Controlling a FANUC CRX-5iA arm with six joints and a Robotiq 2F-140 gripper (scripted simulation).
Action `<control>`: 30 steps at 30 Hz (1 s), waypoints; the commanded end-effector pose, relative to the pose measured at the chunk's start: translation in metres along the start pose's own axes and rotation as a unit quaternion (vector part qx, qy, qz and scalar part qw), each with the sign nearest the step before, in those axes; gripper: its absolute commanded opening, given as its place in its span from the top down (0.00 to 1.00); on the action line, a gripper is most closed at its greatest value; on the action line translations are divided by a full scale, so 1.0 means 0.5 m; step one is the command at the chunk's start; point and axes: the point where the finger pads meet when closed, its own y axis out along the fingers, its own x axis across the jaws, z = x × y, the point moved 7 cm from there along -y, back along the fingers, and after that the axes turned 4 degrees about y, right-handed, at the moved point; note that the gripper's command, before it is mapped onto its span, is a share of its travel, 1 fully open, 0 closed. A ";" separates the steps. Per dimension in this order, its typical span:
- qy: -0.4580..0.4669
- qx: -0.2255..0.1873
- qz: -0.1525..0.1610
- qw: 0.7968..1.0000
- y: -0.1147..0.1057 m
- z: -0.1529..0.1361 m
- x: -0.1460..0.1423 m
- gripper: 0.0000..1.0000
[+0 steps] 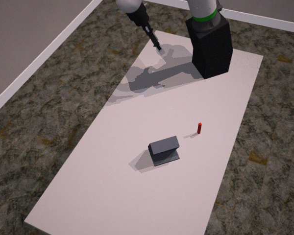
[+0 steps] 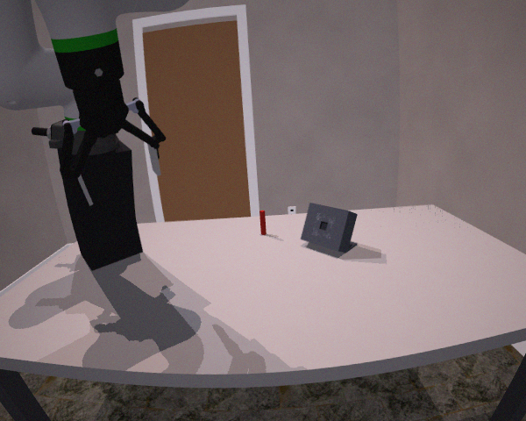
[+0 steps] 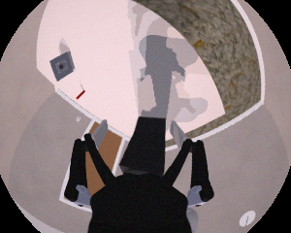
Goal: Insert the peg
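A small red peg (image 1: pixel 199 128) stands upright on the white table, also seen in the exterior view (image 2: pixel 263 222) and tiny in the wrist view (image 3: pixel 80 95). A dark grey sloped panel (image 1: pixel 164 150) sits a short way from it; its square hole shows in the exterior view (image 2: pixel 323 224), and the panel appears in the wrist view (image 3: pixel 62 65). My gripper (image 2: pixel 120 181) is open and empty, hanging high above the table's far end beside the robot base, far from the peg and the panel. Its fingers show in the top view (image 1: pixel 158 48) and the wrist view (image 3: pixel 138 134).
The black robot pedestal (image 1: pixel 209 48) stands at the table's far end. A brown door (image 2: pixel 199 117) is in the wall behind. The table edges drop to a stone-patterned floor (image 1: pixel 40 101).
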 end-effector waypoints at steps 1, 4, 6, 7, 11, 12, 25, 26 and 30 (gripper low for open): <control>-0.014 -0.002 -0.021 1.000 0.010 0.012 -0.006 0.00; -0.038 -0.002 -0.044 0.998 0.021 0.031 -0.019 0.00; -0.055 -0.001 -0.060 0.997 0.029 0.044 -0.030 0.00; -0.063 -0.001 -0.067 0.996 0.033 0.050 -0.035 0.00; -0.099 0.003 -0.096 0.991 0.049 0.075 -0.062 0.00; -0.108 0.004 -0.103 0.989 0.054 0.081 -0.070 0.00; -0.216 0.024 -0.168 0.962 0.105 0.137 -0.178 0.00; -0.226 0.026 -0.173 0.958 0.111 0.141 -0.190 0.00; -0.268 0.036 -0.191 0.944 0.134 0.153 -0.242 0.00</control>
